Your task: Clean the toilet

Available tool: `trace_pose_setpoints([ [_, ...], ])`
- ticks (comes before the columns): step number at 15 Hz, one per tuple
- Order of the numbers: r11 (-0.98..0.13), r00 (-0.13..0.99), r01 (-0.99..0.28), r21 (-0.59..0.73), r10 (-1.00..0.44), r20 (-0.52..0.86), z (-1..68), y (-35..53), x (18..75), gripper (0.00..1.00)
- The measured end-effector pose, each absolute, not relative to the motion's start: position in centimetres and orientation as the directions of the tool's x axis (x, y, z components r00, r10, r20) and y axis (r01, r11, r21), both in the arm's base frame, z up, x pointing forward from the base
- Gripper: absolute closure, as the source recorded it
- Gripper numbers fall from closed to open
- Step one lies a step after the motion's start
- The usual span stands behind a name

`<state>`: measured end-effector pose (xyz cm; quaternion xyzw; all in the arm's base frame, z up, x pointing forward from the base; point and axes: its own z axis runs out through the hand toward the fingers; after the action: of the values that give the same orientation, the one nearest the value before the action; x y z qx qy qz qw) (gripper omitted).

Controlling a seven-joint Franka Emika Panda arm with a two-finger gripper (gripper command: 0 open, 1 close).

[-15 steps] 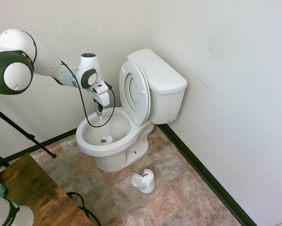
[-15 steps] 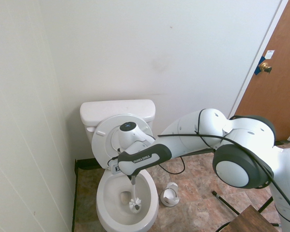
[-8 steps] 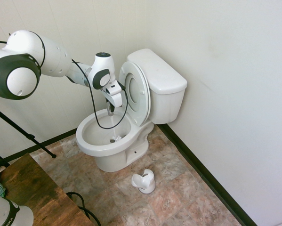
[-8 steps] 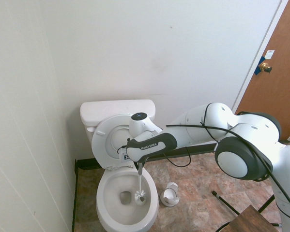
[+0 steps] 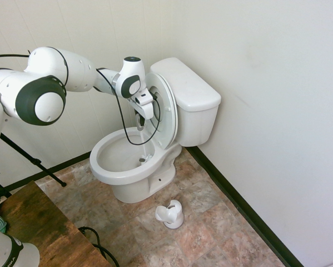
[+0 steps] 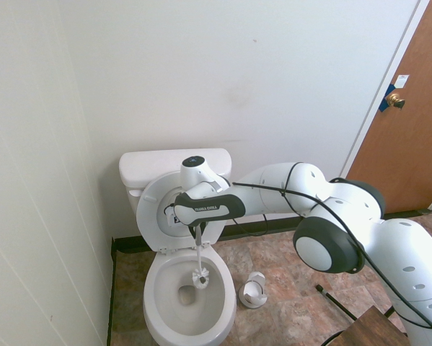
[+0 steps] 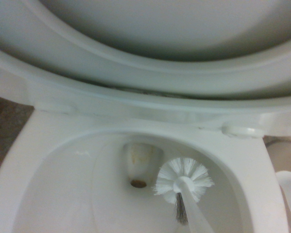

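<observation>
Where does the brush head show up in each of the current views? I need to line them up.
First exterior: brush head inside the bowl, on the side toward the tank.
Second exterior: just left of picture centre, low, in the bowl's upper part.
Wrist: right of centre, lower half.
Shared landmark: the raised seat, behind the bowl.

Our white arm, trimmed in dark grey
On our glossy white arm (image 6: pixel 279 180), rounded segments carry dark grey bands, one circling a plain white disc (image 6: pixel 314 254). We see light lettering (image 6: pixel 207 208) on a grey panel by the wrist, a black round cap (image 6: pixel 193 161) topping the white wrist housing, small screw dimples along the shell, and a thin black cable (image 6: pixel 338 218) along its length.
</observation>
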<state>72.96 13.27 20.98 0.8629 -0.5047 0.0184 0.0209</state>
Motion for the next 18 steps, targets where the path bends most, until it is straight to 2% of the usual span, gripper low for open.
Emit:
trace_pose_setpoints([
  [4, -0.517, 0.516, -0.856, 0.001, -0.854, 0.066, 20.7, 18.5, 74.2, 1.0],
  [10, -0.595, 0.595, -0.804, 0.015, -0.801, 0.068, 19.1, 26.8, 72.7, 1.0],
  [18, -0.614, 0.62, -0.783, 0.097, -0.784, 0.039, 19.9, 27.5, 68.7, 1.0],
])
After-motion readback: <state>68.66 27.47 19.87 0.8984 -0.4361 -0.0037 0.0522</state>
